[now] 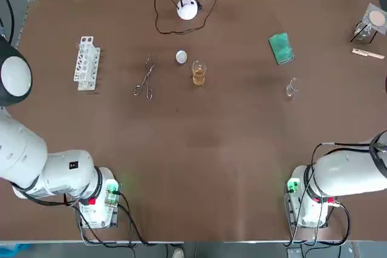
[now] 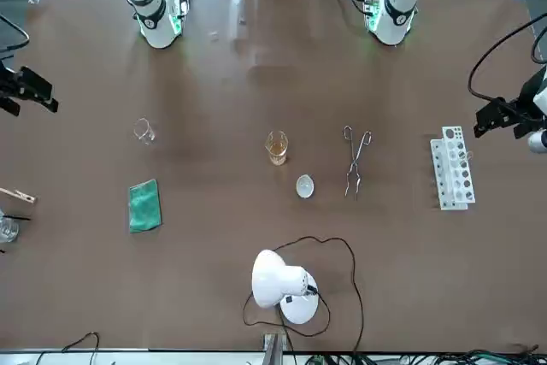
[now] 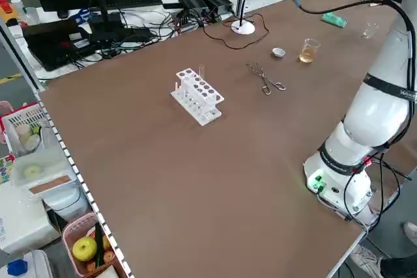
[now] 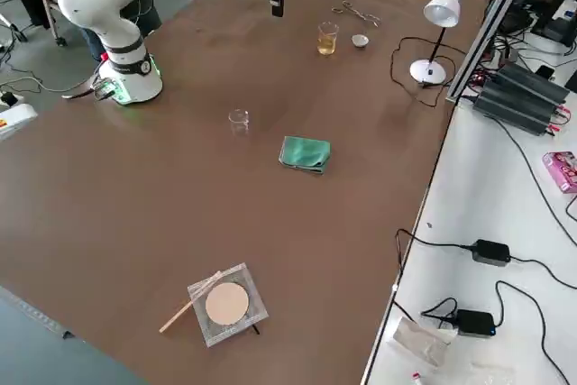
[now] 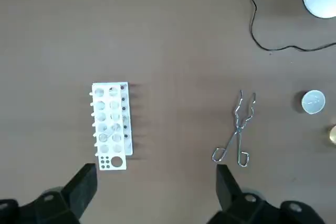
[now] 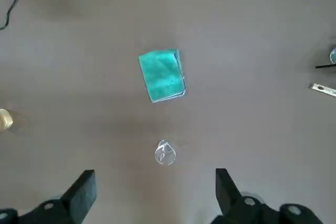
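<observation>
**Both end effectors hang spread and empty over the table**

The white test-tube rack stands upright on the left part of the table, in the half farther from the arms' bases. Metal tongs lie to its right, apart from it, with their loop handles toward the robot. On the right part of the table a small clear beaker stands upright. A folded green cloth lies beyond it, farther from the robot and not touching it.

The left end effector hovers well above the table on the robot's side of the rack and tongs. Its fingers are spread wide with nothing between them. The right end effector hovers high on the robot's side of the small clear beaker, its fingers likewise spread wide and empty.

Near the middle, right of the tongs, a beaker of amber liquid stands upright, with a small white dish just beside it on the far side. A white desk lamp stands at the far edge, its black cord looping over the table. At the far right corner sits a grey square wire gauze with a round tan centre, and a wooden stick lies just beside it.
</observation>
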